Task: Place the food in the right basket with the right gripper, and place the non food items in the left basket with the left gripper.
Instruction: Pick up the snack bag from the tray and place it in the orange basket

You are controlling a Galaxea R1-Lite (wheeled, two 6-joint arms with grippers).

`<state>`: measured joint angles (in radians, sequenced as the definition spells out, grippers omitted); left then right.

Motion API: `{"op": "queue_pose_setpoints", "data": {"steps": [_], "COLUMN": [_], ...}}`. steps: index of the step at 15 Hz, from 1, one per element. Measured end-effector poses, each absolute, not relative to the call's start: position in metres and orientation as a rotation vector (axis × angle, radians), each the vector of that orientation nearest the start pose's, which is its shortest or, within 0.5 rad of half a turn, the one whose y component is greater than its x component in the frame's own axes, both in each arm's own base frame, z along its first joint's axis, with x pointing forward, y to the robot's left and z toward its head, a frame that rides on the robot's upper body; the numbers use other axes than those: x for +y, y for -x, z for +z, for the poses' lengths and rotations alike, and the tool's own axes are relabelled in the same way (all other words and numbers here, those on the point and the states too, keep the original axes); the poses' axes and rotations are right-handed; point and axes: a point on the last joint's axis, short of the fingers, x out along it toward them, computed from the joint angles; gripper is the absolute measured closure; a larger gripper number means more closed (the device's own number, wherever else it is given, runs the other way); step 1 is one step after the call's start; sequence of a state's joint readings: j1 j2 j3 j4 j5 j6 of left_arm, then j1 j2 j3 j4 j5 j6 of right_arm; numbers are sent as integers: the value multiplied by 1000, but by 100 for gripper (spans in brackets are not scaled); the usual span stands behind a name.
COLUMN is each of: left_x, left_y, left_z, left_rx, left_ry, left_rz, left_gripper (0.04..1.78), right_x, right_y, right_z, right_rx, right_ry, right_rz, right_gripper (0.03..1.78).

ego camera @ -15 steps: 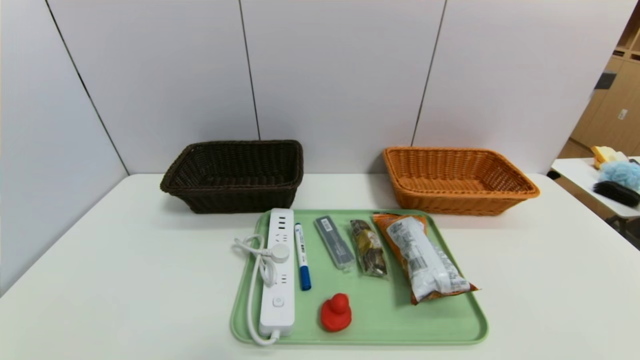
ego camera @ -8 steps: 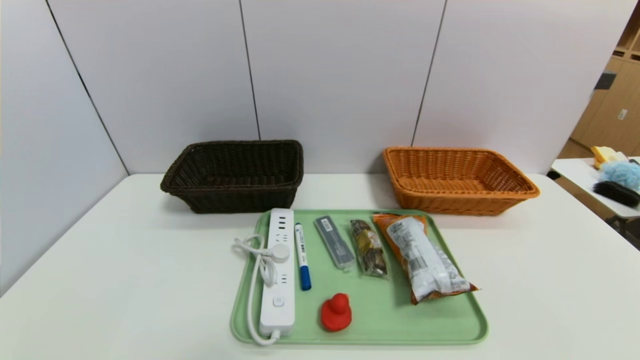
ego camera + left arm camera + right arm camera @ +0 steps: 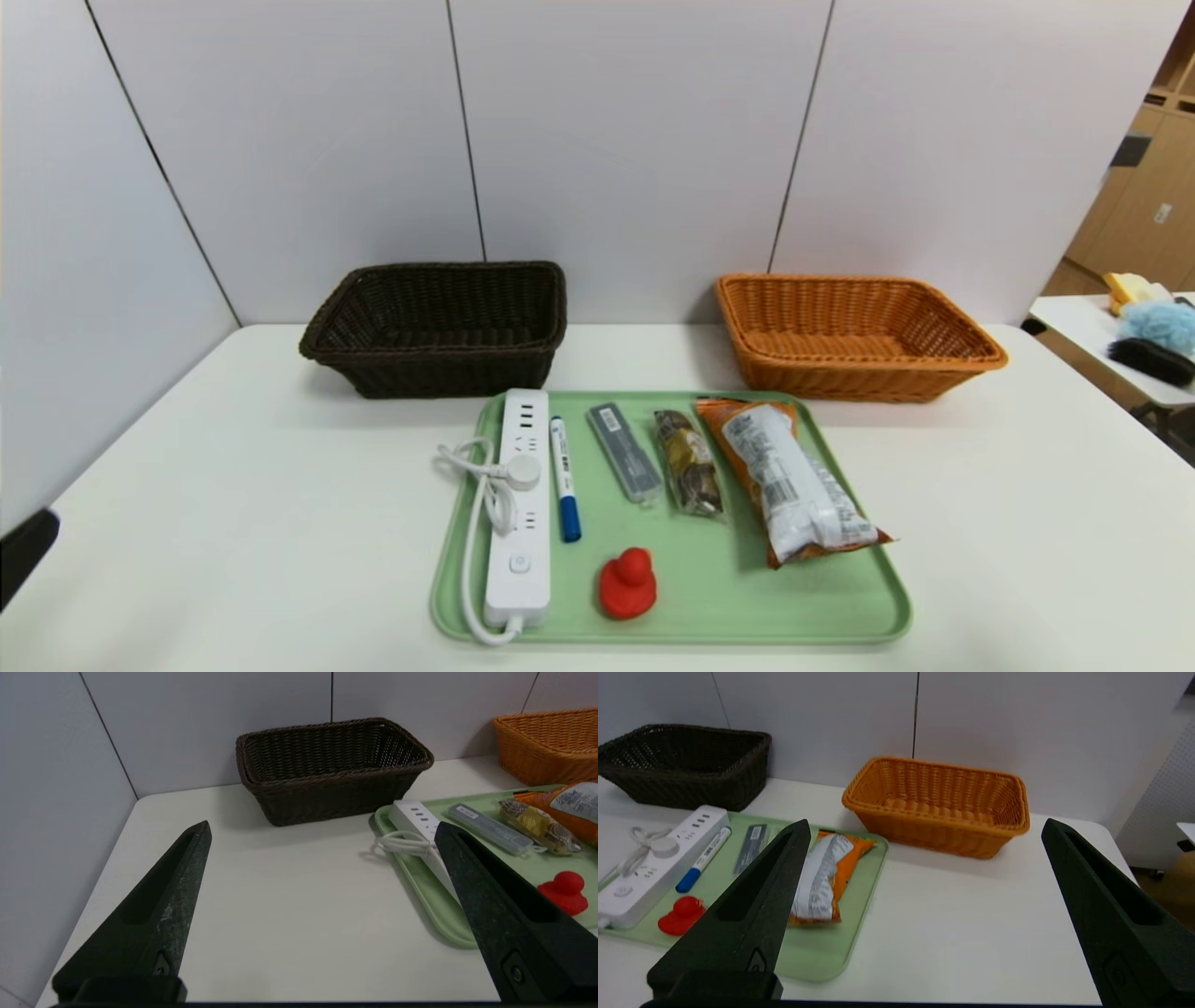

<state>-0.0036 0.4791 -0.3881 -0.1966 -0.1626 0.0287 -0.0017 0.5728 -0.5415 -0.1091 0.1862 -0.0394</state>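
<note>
Sorting not started. Left gripper (image 3: 322, 830) spread wide, empty; power strip (image 3: 423, 828) just ahead on tray (image 3: 420, 891). Right gripper (image 3: 924, 830) likewise open, snack bag (image 3: 822, 877) ahead. Next: reach and grasp.

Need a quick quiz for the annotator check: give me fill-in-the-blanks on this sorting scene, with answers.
1. The duck on the tray is coloured ____.
2. The marker lies between the power strip and the grey ____.
3. Both baskets, brown and orange, hold ____ items.
4. The left pincer and right pincer both have their jaws ____.

Missing words: red; case; no; open
</note>
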Motion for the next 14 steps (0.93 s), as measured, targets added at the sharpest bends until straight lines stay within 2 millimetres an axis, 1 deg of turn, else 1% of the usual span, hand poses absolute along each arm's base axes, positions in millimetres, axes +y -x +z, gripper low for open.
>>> {"op": "queue_pose_setpoints", "data": {"steps": [1,3,5,7,9,11,13,14], "left_x": [-4,-4,-5,-5,-7,-7,-8,-8], "left_y": [-30,-61,-92,-121,-140,-152,-160,-162], "left_z": [222,245,264,276,276,272,268,267], "left_rx": [-110,-101,-89,-58,-2,36,61,68], "left_ry": [-40,-44,-44,-53,-73,-77,-79,-78], "left_rz": [-169,-177,-185,-190,-199,-203,-198,-197], "left_gripper": [13,13,13,13,13,13,13,13], "right_x": [4,5,8,16,29,51,76,85], "right_y": [-43,-80,-118,-154,-187,-216,-235,-241], "right_z": [257,281,298,308,313,312,310,311], "right_rx": [-85,-69,-35,-3,38,110,225,290], "right_ry": [48,44,33,24,17,2,-51,-77], "right_rz": [199,223,256,298,346,397,453,470], "right_gripper": [10,10,10,10,10,10,10,10]}}
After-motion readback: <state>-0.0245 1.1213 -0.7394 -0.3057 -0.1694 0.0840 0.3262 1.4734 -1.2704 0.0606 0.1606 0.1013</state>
